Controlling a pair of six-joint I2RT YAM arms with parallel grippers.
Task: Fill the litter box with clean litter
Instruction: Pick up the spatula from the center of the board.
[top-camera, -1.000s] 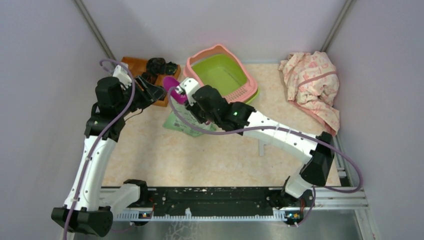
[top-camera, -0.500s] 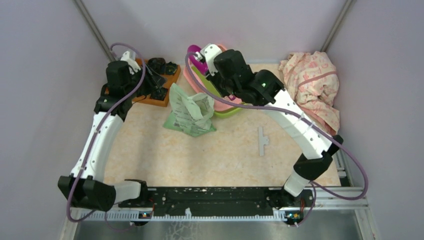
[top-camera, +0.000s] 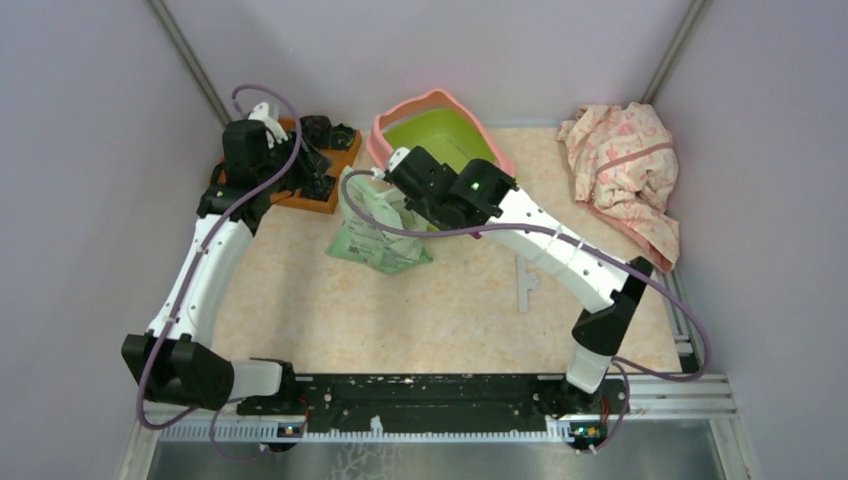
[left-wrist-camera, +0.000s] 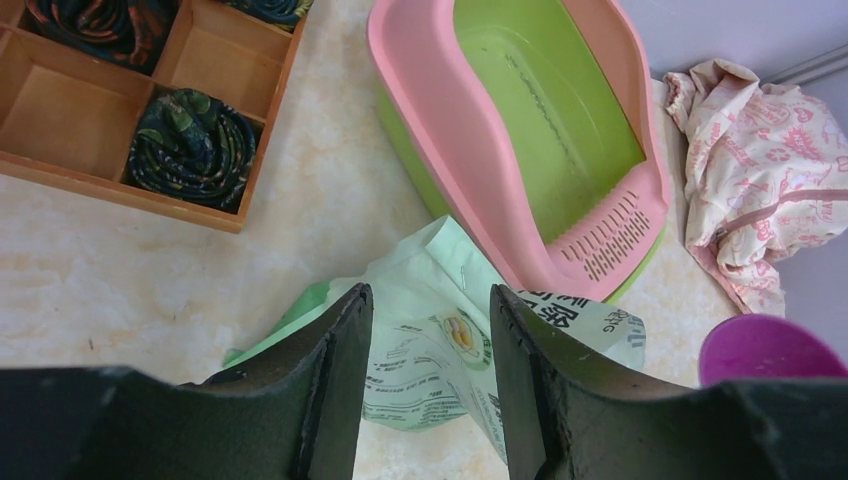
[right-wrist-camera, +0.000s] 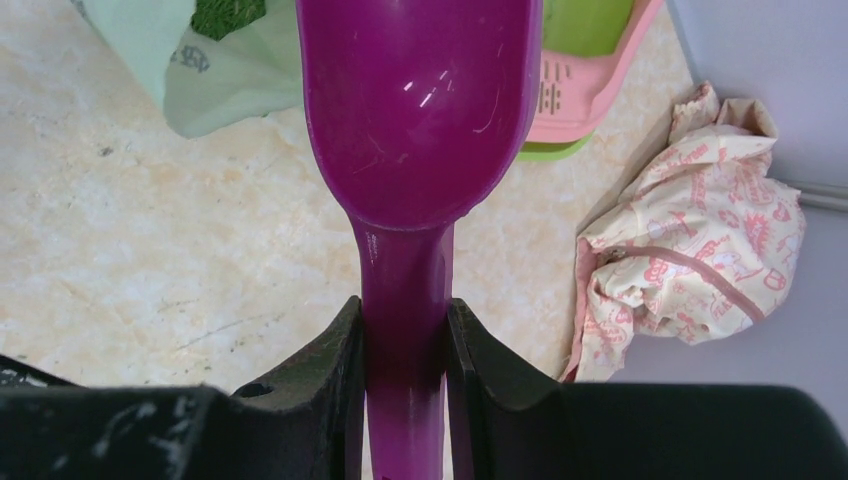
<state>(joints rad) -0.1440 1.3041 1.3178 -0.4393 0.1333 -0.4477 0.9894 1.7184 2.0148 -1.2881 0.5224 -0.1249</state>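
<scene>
The litter box (top-camera: 447, 135), a lime green basin (left-wrist-camera: 545, 115) with a pink rim (left-wrist-camera: 420, 120), stands at the back; its bottom shows bare. Just in front of it the pale green bag (top-camera: 375, 225) stands open, and dark green litter (right-wrist-camera: 228, 14) shows in its mouth. My right gripper (right-wrist-camera: 403, 320) is shut on the handle of a purple scoop (right-wrist-camera: 420, 100), whose bowl looks empty and hovers between the bag and the litter box (right-wrist-camera: 590, 95). My left gripper (left-wrist-camera: 430, 310) is open over the wooden tray's right side, with nothing between its fingers (left-wrist-camera: 335, 385).
An orange-brown wooden tray (top-camera: 338, 160) with dark rolled cloths (left-wrist-camera: 190, 135) sits at the back left. A crumpled pink-patterned cloth (top-camera: 625, 170) lies at the back right. A grey T-shaped piece (top-camera: 524, 280) lies on the table right of centre. Walls close in on three sides.
My right arm carried the scoop from the bag to the litter box and has come back toward the bag. My left arm has drawn back toward the wooden tray.
</scene>
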